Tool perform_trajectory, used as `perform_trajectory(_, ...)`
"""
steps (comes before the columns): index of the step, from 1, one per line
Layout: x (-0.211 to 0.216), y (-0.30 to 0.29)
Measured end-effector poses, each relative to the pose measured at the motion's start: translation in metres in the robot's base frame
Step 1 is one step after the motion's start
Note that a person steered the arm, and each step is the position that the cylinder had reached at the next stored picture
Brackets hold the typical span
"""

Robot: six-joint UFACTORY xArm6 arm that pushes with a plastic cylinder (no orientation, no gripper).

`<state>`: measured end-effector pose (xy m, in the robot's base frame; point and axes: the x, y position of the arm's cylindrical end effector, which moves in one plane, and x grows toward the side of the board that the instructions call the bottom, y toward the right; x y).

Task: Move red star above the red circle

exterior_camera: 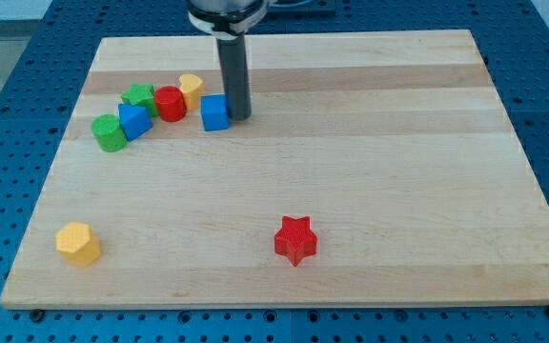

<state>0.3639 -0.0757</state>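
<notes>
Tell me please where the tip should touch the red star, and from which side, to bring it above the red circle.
No grip is possible; my tip only pushes. Probably best to meet the red star on its lower right side, centred on a notch between two points so it does not spin away, and push toward the view's upper left. The red circle lies there, and my tip now stands beside the blue cube.

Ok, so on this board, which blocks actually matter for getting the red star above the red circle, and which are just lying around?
For the job:
red star, near the view's bottom
red circle, in the upper-left cluster
my tip, beside the blue cube

Just lying about:
blue cube
yellow block
green star
blue block
green block
yellow hexagon
</notes>
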Motion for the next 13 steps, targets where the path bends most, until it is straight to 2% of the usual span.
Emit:
perform_trajectory(1, 0.002, -0.023)
perform_trajectory(2, 0.009, -0.017)
perform_trajectory(3, 0.039, 0.020)
perform_trajectory(6, 0.176, 0.143)
perform_trajectory(7, 0.220, 0.163)
perform_trajectory(8, 0.246, 0.150)
perform_trajectory(9, 0.246, 0.119)
perform_trajectory(13, 0.212, 0.093)
